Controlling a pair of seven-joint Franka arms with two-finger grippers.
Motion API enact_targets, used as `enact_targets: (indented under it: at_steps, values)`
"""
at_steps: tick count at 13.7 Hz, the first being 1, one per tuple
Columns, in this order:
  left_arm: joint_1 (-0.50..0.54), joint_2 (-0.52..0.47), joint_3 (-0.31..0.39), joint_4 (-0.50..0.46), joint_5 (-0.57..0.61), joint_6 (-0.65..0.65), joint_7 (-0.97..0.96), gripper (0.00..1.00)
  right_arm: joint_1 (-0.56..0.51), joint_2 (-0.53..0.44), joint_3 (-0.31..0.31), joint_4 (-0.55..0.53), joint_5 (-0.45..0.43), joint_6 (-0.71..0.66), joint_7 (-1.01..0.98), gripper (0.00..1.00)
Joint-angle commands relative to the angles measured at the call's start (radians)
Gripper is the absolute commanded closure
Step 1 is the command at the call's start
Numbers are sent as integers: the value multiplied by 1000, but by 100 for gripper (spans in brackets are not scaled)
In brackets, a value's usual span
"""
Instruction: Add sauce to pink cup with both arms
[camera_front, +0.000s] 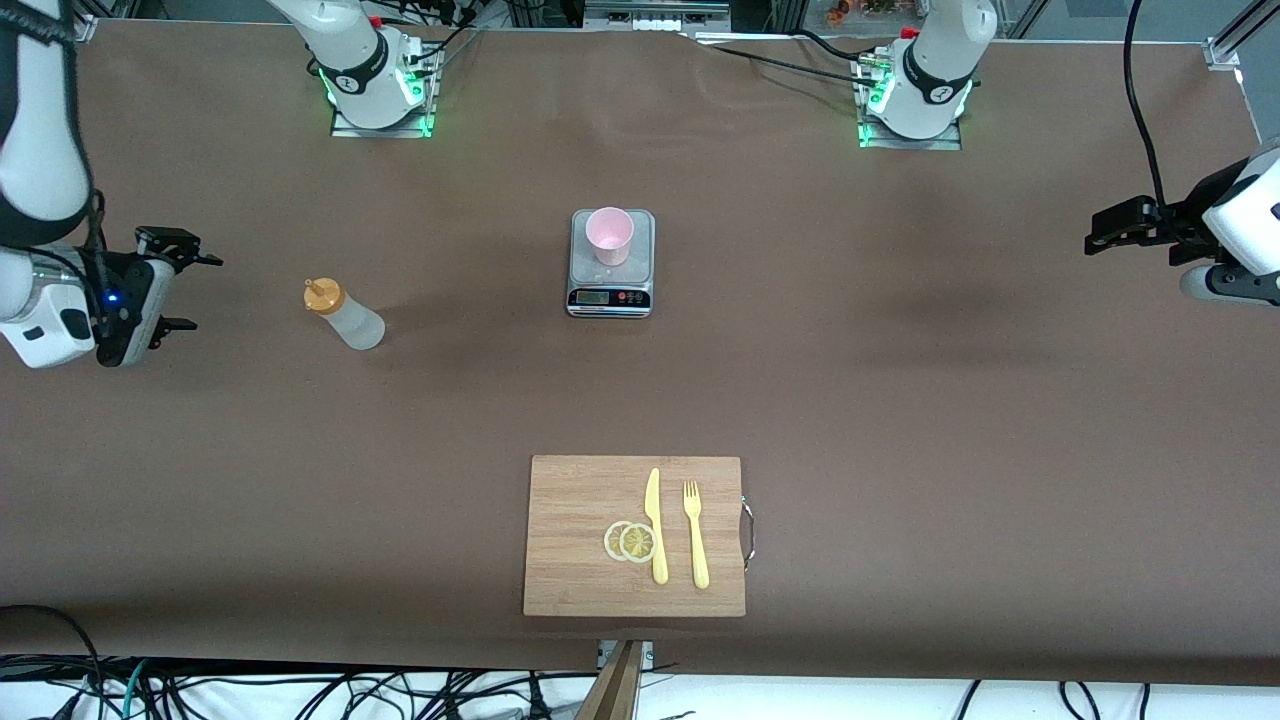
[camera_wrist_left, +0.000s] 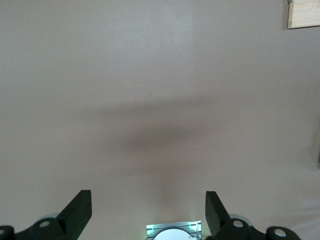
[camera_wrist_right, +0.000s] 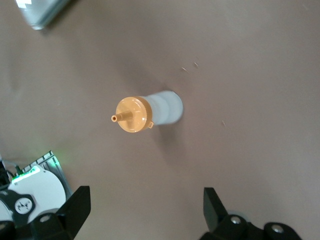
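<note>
The sauce bottle (camera_front: 345, 315), frosted white with an orange cap, stands upright on the brown table toward the right arm's end. It also shows in the right wrist view (camera_wrist_right: 150, 112). The pink cup (camera_front: 609, 235) stands on a grey kitchen scale (camera_front: 610, 290) mid-table, near the arm bases. My right gripper (camera_front: 195, 291) is open and empty, up in the air beside the bottle and apart from it; its jaws show wide apart in its wrist view (camera_wrist_right: 145, 210). My left gripper (camera_front: 1097, 232) is open and empty over bare table at the left arm's end (camera_wrist_left: 148, 210).
A wooden cutting board (camera_front: 560, 560) lies near the front camera's edge of the table, with a yellow knife (camera_front: 655, 525), a yellow fork (camera_front: 695, 535) and two lemon slices (camera_front: 630, 541) on it. Its corner shows in the left wrist view (camera_wrist_left: 304, 14).
</note>
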Motion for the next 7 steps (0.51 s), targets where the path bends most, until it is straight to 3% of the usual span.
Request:
enact_targets:
  at_steps: [1, 4, 7]
  values:
    - [2, 10, -3, 26, 15, -10, 19, 0, 3, -63, 58, -41, -79, 24, 291, 0]
    - [2, 10, -3, 26, 15, -10, 18, 0, 9, -83, 70, -38, -83, 36, 610, 0]
    - [2, 10, -3, 26, 15, -10, 18, 0, 50, -110, 70, -35, -149, 39, 853, 0]
